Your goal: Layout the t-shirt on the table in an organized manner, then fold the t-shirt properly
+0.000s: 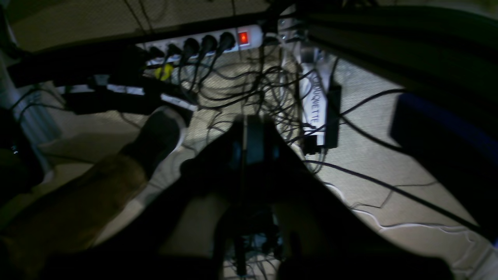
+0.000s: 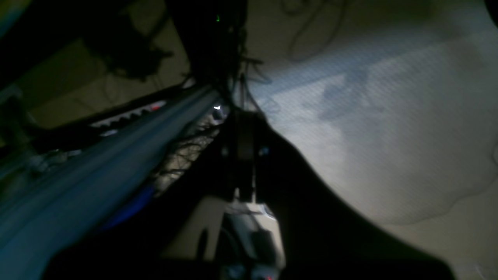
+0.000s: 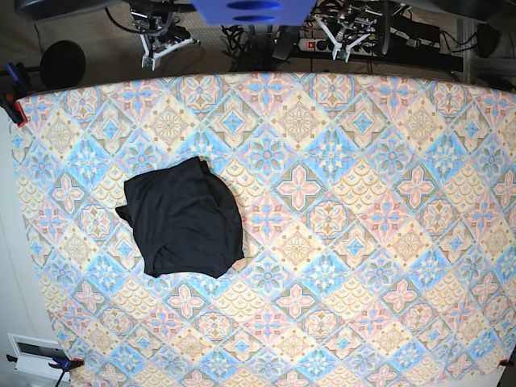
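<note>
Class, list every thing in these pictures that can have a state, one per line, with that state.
T-shirt: folded into a compact bundle, lying on the table.
Table: covered by patterned cloth.
Power strip: switch lit red, plugs inserted.
Left pincer: shut.
Right pincer: shut.

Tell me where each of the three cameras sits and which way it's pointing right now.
Left wrist: on the left arm, off the table, facing the floor's power strip and cables; its dark left hand shows, blurred.
Right wrist: on the right arm, facing bare floor; its right hand shows, dark.
Base: overhead, looking straight down on the table and black t-shirt; both arms at the top edge.
Shared: both wrist views show floor; the power strip shows in left wrist and base.
</note>
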